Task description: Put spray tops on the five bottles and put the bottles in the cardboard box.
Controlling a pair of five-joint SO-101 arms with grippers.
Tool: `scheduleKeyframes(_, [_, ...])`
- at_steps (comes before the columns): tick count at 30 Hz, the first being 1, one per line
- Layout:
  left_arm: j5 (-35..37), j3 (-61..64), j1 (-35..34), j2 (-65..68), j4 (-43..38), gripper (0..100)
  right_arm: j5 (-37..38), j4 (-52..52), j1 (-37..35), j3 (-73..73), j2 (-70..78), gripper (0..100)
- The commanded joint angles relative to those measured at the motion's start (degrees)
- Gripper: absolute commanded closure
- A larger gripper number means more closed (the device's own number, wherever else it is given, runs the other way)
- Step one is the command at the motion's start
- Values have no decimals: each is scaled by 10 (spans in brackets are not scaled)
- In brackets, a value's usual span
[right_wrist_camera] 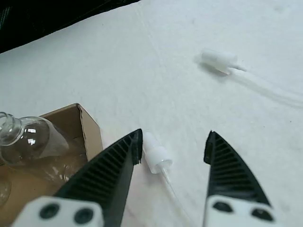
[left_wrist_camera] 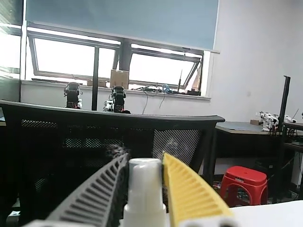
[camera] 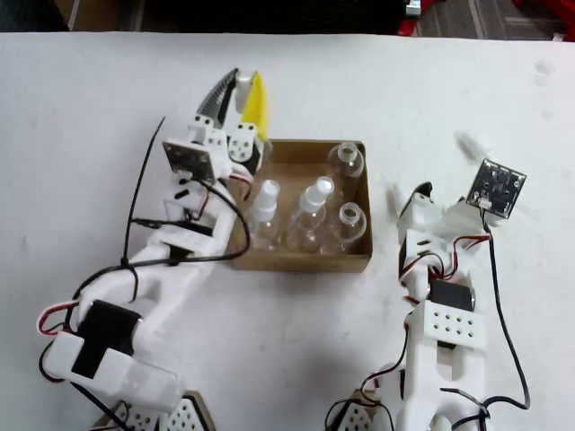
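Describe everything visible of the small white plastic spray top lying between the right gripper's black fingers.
The small white plastic spray top lies on its side on the white table, loose and not fitted to any bottle. It has a stubby cylindrical body, and a thin clear tube trails from it along the table. It sits in the gap of the open right gripper, close beside one finger; whether they touch cannot be told. The brown cardboard box stands nearby, apart from it.

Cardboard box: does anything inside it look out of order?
Yes. In the cardboard box, the far right bottle and the near right bottle have open necks, no spray tops, while one spray top and a second spray top lie loose on the table.
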Motion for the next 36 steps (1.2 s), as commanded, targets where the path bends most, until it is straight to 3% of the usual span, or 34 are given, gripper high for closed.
scheduleKeyframes(1, [3, -3, -21, -9, 2, 976, 1, -14, -4, -4, -6, 808])
scheduleKeyframes(9, [3, 53, -16, -62, 6, 857, 1, -14, -4, -4, -6, 808])
scheduleKeyframes(16, [3, 59, -16, -91, 6, 933, 1, -14, -4, -4, -6, 808])
scheduleKeyframes(25, [5, 119, -17, -204, 11, 928, 1, -14, -4, -4, -6, 808])
scheduleKeyframes(31, [7, 115, -36, -326, 176, 928, 58, -14, -7, -5, -6, 808])
scheduleKeyframes(36, [76, 77, -90, -456, 411, 928, 67, -9, -7, -11, -11, 808])
